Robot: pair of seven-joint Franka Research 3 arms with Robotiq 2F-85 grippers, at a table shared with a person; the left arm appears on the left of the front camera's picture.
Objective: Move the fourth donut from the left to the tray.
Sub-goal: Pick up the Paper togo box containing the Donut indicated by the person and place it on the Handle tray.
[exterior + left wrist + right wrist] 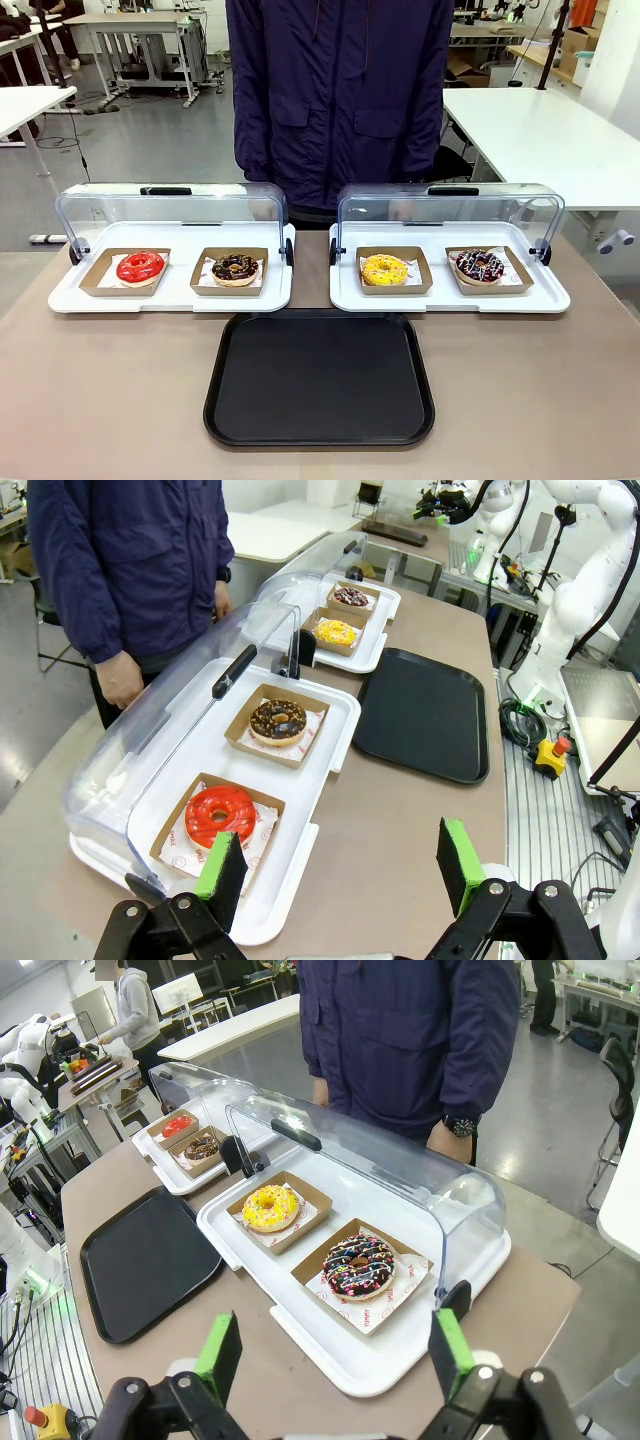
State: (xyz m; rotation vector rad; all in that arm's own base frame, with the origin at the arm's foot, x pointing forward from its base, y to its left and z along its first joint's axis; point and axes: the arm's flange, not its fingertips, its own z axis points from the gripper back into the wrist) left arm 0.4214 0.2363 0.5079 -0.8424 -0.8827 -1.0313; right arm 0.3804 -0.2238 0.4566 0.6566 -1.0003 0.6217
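The fourth donut (480, 265) (359, 1265) (350, 597), dark chocolate with white and pink stripes and sprinkles, lies in a brown cardboard holder at the right end of the right white display tray. The black tray (320, 376) (425, 712) (148, 1260) rests bare on the table in front of both display trays. My right gripper (335, 1352) hangs open above the table edge, short of that donut, with nothing between its fingers. My left gripper (340, 865) is open too, above the table near the red donut (220, 814).
From the left, a red donut (140, 266), a chocolate crumb donut (236, 267) and a yellow donut (385, 269) sit in holders. Both clear lids (450, 215) are swung up at the back. A person in a dark jacket (340, 100) stands at the far side.
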